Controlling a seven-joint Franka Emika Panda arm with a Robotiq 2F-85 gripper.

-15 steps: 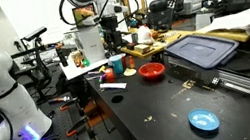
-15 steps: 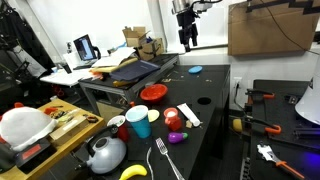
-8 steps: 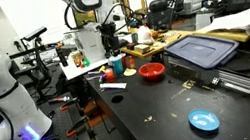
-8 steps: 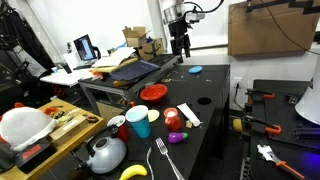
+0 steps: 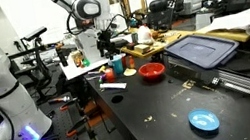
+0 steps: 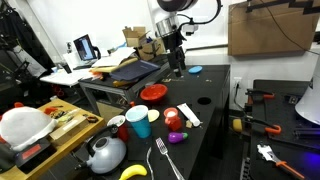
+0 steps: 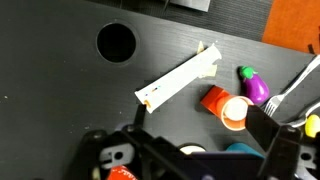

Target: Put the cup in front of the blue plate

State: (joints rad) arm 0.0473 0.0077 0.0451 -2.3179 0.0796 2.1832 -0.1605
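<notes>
The red-orange cup [image 7: 218, 101] [image 5: 130, 71] stands upright on the black table, its whitish mouth facing up. It also shows in both exterior views [image 6: 171, 117]. The blue plate [image 5: 204, 120] [image 6: 195, 70] sits alone on the table, well away from the cup, and is out of the wrist view. My gripper [image 7: 200, 124] [image 5: 111, 46] [image 6: 177, 66] hangs in the air above the table, open and empty. In the wrist view the cup is between its spread fingers, nearer the right one.
Around the cup lie a white stick-like package [image 7: 180, 78], a purple toy eggplant [image 7: 252, 84], a fork [image 7: 295, 90] and a teal cup [image 6: 139, 121]. A red bowl [image 5: 152, 71] and a big grey-blue lid [image 5: 201, 50] stand nearby. A round hole [image 7: 117, 41] is in the table.
The arm has swung away from the blue plate's side towards the cluster with the cup, and the gripper has come lower. It stays open. No object has moved.
</notes>
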